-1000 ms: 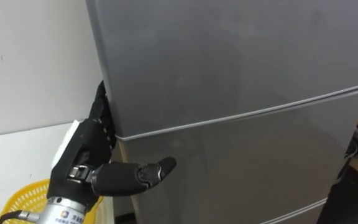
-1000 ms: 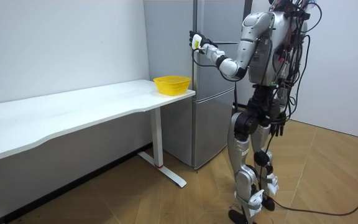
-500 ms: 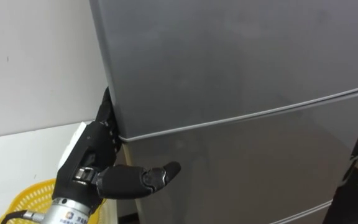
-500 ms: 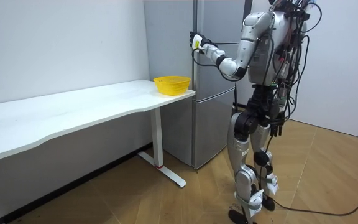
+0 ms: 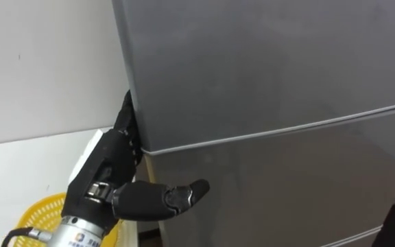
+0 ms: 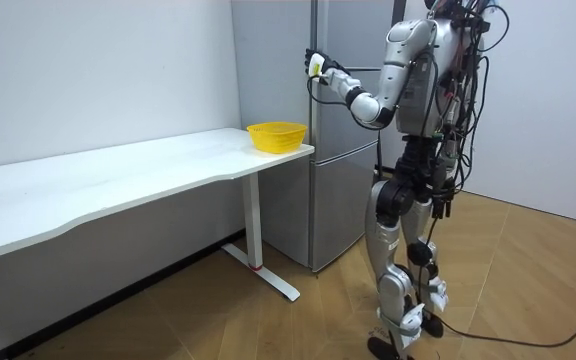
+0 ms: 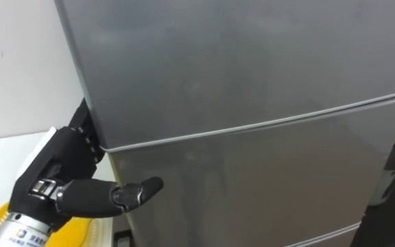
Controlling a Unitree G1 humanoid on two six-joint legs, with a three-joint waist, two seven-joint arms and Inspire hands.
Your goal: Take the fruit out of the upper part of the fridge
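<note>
Standing close in front of the fridge [image 6: 340, 150], at the end of the white table [image 6: 118, 185], and reaching the left hand [image 5: 105, 175] up to the left edge of the upper door [image 5: 266, 62], right at the seam above the lower door [image 5: 293, 185]. Laying the thumb straight across the front of the lower door, just under the seam, and tucking the rest of the hand back along the fridge's side. Not being able to tell from here whether gripping the door's edge or merely resting against it. Facing a shut upper door, with the thing to fetch hidden inside and unseen. Judging the step as getting hold of the door to open it, with nearly all of the task left.

Risking a slip off the smooth edge on pulling with too shallow a hold, leaving the door sealed. Risking a pull on the wrong door as well, sitting this low on the seam with the thumb on the lower panel. Possibly working on the hinge side too, with no handle showing on either door. Running the danger of swinging the elbow or the opening door into the yellow basket [image 5: 43, 206] just below the hand at the table's corner, knocking it off.
</note>
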